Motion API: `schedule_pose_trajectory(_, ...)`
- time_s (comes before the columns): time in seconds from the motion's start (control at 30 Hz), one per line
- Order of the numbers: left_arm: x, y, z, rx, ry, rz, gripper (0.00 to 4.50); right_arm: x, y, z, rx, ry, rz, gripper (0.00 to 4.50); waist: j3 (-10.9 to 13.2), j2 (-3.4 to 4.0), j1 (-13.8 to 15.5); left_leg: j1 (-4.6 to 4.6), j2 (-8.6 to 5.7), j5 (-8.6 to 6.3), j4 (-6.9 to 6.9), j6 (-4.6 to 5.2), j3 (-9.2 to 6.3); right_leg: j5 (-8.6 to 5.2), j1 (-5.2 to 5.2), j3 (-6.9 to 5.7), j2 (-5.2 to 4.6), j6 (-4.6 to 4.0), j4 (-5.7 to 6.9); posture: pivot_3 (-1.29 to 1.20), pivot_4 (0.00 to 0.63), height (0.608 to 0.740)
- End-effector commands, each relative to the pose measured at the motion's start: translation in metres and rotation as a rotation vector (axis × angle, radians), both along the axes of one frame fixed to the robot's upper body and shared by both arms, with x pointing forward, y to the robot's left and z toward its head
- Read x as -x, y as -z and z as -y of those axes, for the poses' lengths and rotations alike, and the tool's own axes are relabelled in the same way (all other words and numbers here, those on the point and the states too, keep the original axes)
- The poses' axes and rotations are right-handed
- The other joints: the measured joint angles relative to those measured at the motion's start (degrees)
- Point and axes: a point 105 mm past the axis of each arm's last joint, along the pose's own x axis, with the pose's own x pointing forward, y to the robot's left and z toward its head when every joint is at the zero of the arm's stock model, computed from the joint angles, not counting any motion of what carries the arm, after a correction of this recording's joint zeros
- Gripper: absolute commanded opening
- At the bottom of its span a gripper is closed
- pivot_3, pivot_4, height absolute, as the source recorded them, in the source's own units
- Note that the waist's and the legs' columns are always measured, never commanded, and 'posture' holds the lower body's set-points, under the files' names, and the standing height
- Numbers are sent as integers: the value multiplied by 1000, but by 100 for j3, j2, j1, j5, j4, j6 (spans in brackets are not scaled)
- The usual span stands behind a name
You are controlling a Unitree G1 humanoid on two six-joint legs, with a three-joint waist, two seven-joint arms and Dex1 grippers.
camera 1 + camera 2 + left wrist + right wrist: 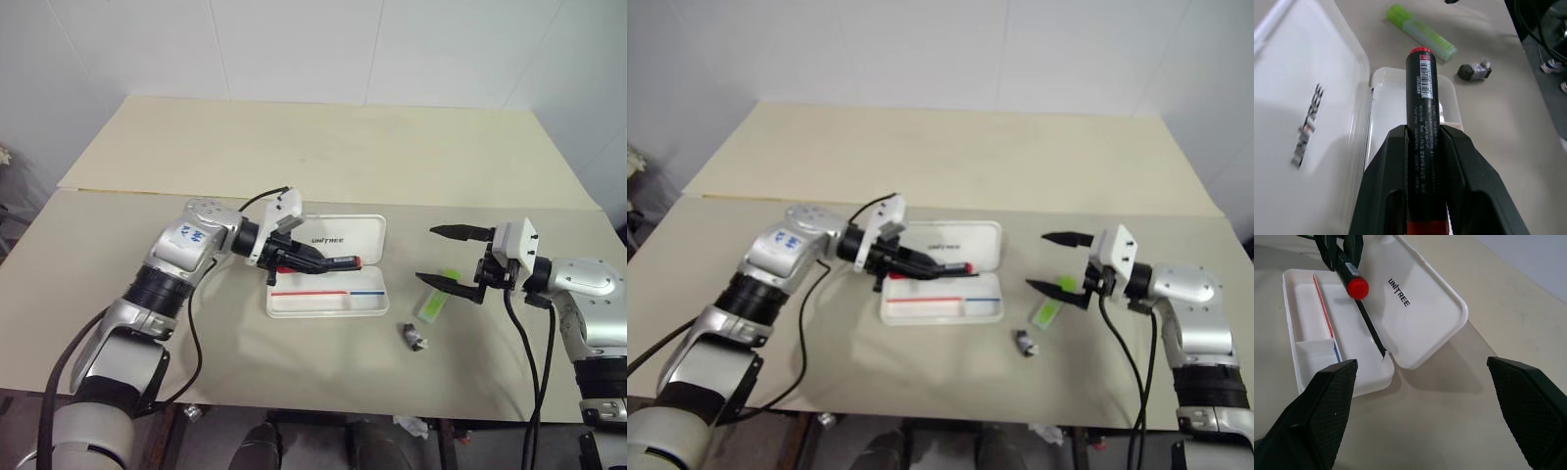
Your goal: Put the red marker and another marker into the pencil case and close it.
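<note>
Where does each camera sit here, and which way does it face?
Head views: look forward and down over the table at the open pencil case, both arms in view.
Left wrist view: looks along the left tool, shut on the red marker, toward the green highlighter and a small grey lump.
Right wrist view: looks between the open right tool fingers at the case.
Shared by both wrist views: marker and case.

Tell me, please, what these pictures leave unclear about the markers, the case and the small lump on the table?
- The red marker: its rear is covered by the left gripper in the left wrist view.
- The green highlighter: the open right gripper overlaps its far end in the eye views.
- The grey-black lump: too small to identify.
- The pencil case: the marker hides part of its tray in the right wrist view.
</note>
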Motion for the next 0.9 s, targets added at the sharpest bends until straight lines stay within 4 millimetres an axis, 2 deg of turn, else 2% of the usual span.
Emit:
schedule_pose_trajectory(0.03,-6,-10,10,2,16,42,584,3,-16,3,-7,12,63,4500,0,0,-8,0,0,0,2,0,0,0,0,1,0,0,3,0,150,740)
schedule_pose_trajectory(0.33,-10,-1,28,-9,17,20,584,4,-12,1,-14,23,61,4500,0,-1,-7,2,-2,0,9,0,0,-3,0,1,0,5,16,0,150,740)
schedule_pose_trajectory(0.4,-9,-1,30,-6,18,16,1303,5,-12,1,-14,25,60,4500,1,-1,-5,2,-2,0,10,0,0,-3,0,2,0,5,19,0,150,740)
schedule_pose_trajectory(0.5,-9,-1,32,-1,13,23,2141,5,-11,1,-13,27,59,4500,1,-1,-2,2,-3,0,11,0,-1,-4,0,2,0,6,21,0,150,740)
schedule_pose_trajectory(0.67,-7,-3,33,11,10,27,3943,4,-10,0,-12,27,60,4500,1,-1,-11,4,-2,0,13,0,-1,-4,0,2,0,6,27,0,150,740)
schedule_pose_trajectory(0.73,-5,-2,33,10,13,29,4474,3,-10,-1,-11,25,60,4500,1,-1,-5,4,-2,1,13,-1,-2,-4,0,2,0,6,27,0,150,740)
schedule_pose_trajectory(0.9,-1,-9,36,38,18,58,4474,2,-9,-2,-5,35,53,4500,0,-1,-6,4,-2,1,13,-1,-1,-4,0,2,0,6,26,0,150,740)
